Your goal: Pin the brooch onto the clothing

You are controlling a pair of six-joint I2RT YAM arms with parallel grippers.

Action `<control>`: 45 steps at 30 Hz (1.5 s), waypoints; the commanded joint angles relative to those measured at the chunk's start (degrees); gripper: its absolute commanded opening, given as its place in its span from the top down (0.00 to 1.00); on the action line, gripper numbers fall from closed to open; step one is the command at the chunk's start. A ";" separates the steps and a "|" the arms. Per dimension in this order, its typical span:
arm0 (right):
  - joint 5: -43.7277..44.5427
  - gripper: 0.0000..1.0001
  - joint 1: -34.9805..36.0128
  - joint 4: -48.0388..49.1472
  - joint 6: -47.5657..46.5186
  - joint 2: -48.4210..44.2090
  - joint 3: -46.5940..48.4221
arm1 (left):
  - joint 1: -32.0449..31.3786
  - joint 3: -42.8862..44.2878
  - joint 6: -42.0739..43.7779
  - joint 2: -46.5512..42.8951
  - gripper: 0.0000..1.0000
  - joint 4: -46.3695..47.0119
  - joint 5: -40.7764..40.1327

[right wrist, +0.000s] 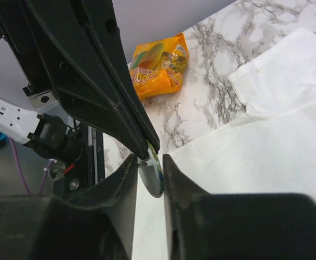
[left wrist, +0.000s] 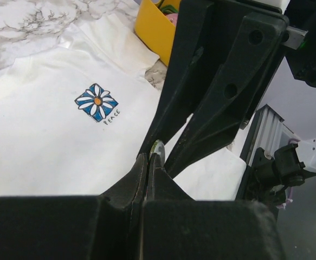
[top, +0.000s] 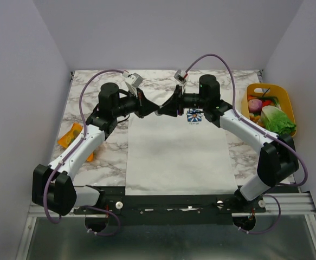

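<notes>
My left gripper (left wrist: 148, 160) is pressed together, nipping the edge of the tiny round dark green brooch (left wrist: 157, 146) at its very tips. My right gripper (right wrist: 149, 161) meets it tip to tip from the opposite side. Its two fingers stand a little apart with the disc between them, and the disc seems to touch both pads, so I read it as pinched by both arms.

The brooch is held over the top left corner of the white short-sleeved cloth T-shirt (top: 179, 157), which lies flat on the grey-veined white marble table (top: 106, 162). I cannot tell whether it touches the cloth.

With the shirt's middle as the dial in the overhead view, the meeting point is at 11 o'clock. The small blue square flower print (top: 194, 116) is at 12, just beside my right arm. An orange snack packet (top: 71, 135) lies at 9 o'clock, apart from the shirt. A yellow plastic basket (top: 271, 86) holding a green lettuce (top: 278, 120) stands at 2 o'clock.
</notes>
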 commanded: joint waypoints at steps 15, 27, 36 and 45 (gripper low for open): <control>-4.14 0.37 -0.78 9.14 9.87 0.84 0.69 | -0.74 1.31 1.40 -3.44 1.00 -1.52 -2.39; -4.15 0.62 -0.87 8.19 8.92 2.08 0.52 | -1.00 1.49 1.14 -2.92 1.00 -0.64 -2.21; -1.60 0.99 -0.78 3.71 3.30 0.85 -0.28 | -1.00 2.28 1.93 -2.83 1.00 -2.05 -3.00; -2.48 0.61 -0.78 1.86 -0.57 0.85 -0.27 | -1.00 2.81 2.28 -3.09 1.00 -3.19 -3.53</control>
